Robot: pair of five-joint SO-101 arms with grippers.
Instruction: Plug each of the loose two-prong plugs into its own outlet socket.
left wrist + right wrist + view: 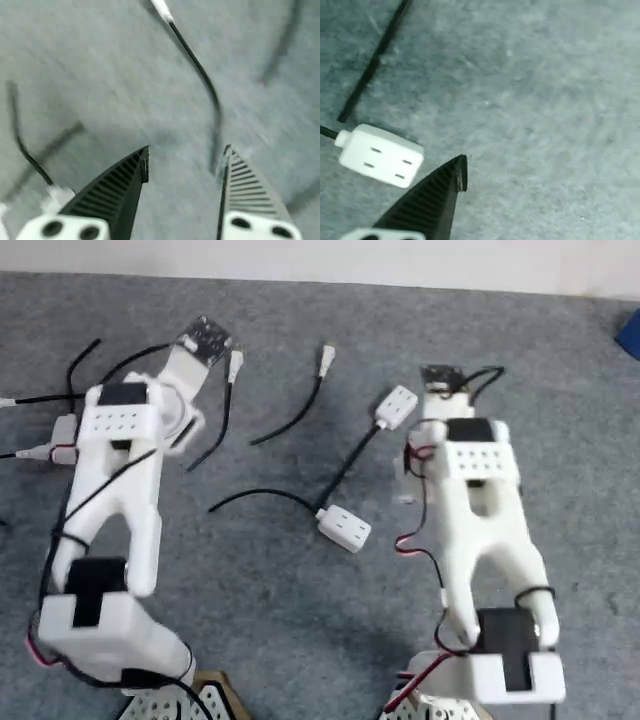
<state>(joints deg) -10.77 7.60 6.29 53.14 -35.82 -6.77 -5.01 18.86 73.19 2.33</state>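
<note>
The left end effector (186, 149) is hovering partly open over the grey tabletop (100, 75), gripping nothing; a white plug (161, 7) on its black cord (200, 75) is lying just ahead; the right end effector (455, 175) (fully open) is hanging just beside an outlet socket (382, 156); a second socket (345, 527) and a second plug (326, 357) are lying apart.

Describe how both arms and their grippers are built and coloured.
The left arm and the right arm are both white, blocky plastic shells with black motors set into them. Black and red cables run along them. The left gripper has black, ribbed fingers that taper to points, on white mounts with round holes.
</note>
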